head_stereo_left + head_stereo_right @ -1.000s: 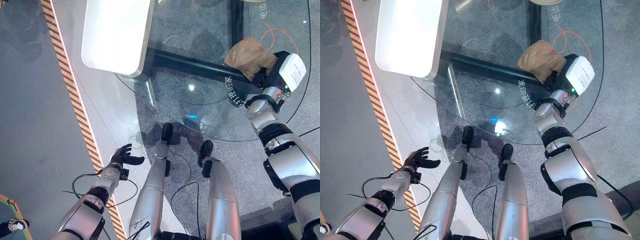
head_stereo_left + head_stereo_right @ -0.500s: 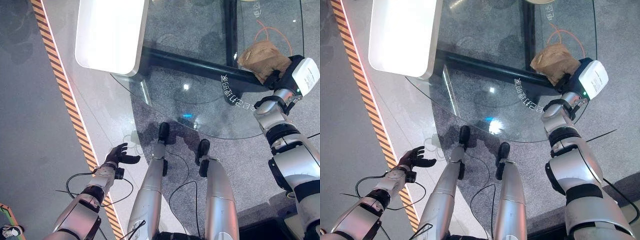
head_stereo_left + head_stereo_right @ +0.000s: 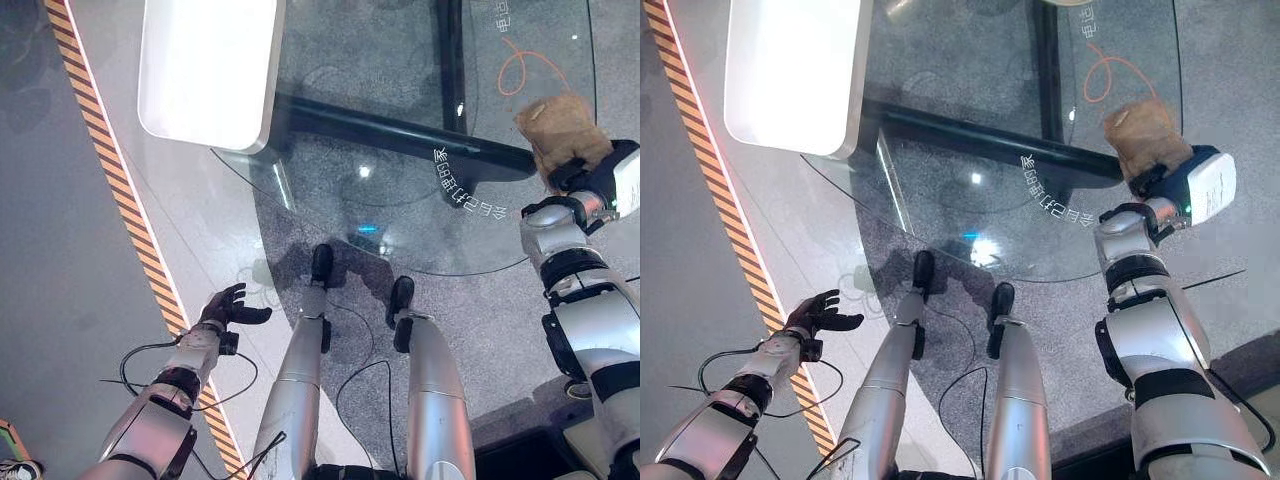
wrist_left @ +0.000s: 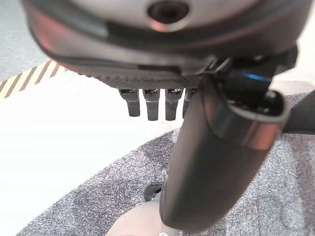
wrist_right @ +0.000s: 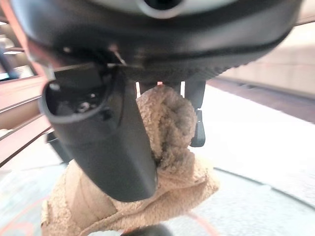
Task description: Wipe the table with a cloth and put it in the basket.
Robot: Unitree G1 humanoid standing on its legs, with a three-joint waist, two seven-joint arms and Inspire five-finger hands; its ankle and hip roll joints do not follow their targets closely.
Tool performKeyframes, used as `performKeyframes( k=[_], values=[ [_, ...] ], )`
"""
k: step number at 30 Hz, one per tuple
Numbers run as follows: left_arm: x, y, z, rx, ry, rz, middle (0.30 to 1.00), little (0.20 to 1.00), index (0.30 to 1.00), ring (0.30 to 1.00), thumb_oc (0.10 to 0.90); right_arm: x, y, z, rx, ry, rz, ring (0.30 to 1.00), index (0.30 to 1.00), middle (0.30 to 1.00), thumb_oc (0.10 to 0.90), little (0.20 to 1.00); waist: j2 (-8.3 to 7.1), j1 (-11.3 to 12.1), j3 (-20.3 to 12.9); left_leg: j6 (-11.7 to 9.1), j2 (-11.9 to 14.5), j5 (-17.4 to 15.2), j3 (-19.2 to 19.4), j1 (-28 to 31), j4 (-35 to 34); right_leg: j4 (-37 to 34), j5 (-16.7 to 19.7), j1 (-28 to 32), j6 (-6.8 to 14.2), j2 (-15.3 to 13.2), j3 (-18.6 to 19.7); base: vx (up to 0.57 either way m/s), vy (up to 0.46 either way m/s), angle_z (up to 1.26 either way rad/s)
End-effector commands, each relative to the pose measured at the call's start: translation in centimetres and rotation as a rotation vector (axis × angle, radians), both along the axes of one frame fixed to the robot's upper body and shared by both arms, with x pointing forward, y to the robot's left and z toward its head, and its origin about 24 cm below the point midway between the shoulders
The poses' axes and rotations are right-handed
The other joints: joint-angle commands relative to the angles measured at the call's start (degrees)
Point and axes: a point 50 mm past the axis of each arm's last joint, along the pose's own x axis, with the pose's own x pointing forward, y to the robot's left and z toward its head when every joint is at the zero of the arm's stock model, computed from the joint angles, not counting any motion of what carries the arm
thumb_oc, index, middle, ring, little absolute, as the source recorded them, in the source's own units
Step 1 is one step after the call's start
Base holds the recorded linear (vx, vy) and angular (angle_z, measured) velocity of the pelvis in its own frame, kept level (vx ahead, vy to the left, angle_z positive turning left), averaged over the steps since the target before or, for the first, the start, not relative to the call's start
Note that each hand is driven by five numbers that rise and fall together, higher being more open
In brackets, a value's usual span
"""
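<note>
My right hand (image 3: 1162, 178) is pinching the tan cloth (image 3: 560, 134) between thumb and curled fingers at the glass table's (image 3: 400, 120) right edge. My left hand (image 3: 222, 308) is hanging low, fingers loosely spread. For clean wiping, I should keep the cloth flat and pressed. A striped line (image 3: 110, 185) is crossing the grey floor.

Bright overhead light, small glints on the glass table (image 3: 400, 120), blurred close robot hand (image 4: 216, 162) in wrist views

Fuzzy tan cloth (image 5: 167, 162) (terry-like), glossy glass table (image 3: 400, 90) — speckled matt floor (image 3: 500, 330)
</note>
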Motion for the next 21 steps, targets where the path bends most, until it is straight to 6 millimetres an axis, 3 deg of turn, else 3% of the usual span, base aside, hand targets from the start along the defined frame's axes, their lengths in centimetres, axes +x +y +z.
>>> performKeyframes(
  k=[1, 6, 12, 15, 21],
  values=[
    [-1.3, 3.0, -0.3, 0.013, 0.033, 0.113, 0.9, 0.9, 0.9, 0.9, 0.8, -3.2, -5.4, 4.1, -0.143, -0.148, -0.208, 0.3, 0.3, 0.3, 0.1, 0.2, -1.76, 0.58, -1.38, 5.14, -3.18, -12.68, 4.77, 3.6, 8.03, -12.09, 7.29, 2.99, 2.15, 4.76, 2.04, -0.01, 0.005, -0.04],
    [-1.1, 2.9, -0.2, 0.012, 0.032, 0.11, 0.9, 0.9, 0.9, 0.9, 0.8, -2.5, -4.4, 4.7, -0.167, -0.175, -0.138, 0.3, 0.3, 0.3, 0.1, 0.2, -1.74, 0.57, -1.38, 5.04, -3.31, -12.63, 4.67, 3.91, 7.74, -12.45, 7.37, 3.23, 2.17, 4.78, 2.06, 0.0, 0.002, -0.02],
    [-0.9, 2.6, -0.2, 0.01, 0.028, 0.103, 0.9, 0.9, 0.9, 0.9, 0.8, -0.7, -1.4, 6.8, -0.265, -0.227, 0.027, 0.3, 0.3, 0.3, 0.1, 0.2, -1.63, 0.64, -1.38, 4.7, -3.34, -12.52, 4.63, 3.95, 7.45, -12.87, 7.34, 3.32, 2.25, 4.64, 2.07, 0.0, 0.0, 0.0],
    [-0.9, 2.1, -0.3, 0.008, 0.025, 0.095, 0.9, 0.9, 0.9, 0.9, 0.8, 0.6, 1.9, 8.6, -0.383, -0.255, 0.172, 0.3, 0.3, 0.3, 0.1, 0.2, -1.59, 0.8, -1.38, 4.53, -3.55, -12.28, 4.46, 4.07, 7.05, -13.34, 7.34, 3.53, 2.15, 4.59, 1.92, 0.0, 0.0, 0.0],
    [-0.9, 1.4, -0.6, 0.007, 0.019, 0.075, 0.9, 0.9, 0.9, 0.9, 0.8, 1.7, 6.3, 10.4, -0.504, -0.276, 0.347, 0.3, 0.3, 0.3, 0.1, 0.2, -1.33, 1.41, -1.38, 4.4, -4.08, -11.96, 4.16, 4.28, 6.71, -13.84, 7.11, 4.07, 1.8, 4.36, 1.33, 0.0, 0.0, 0.0]
  ],
)
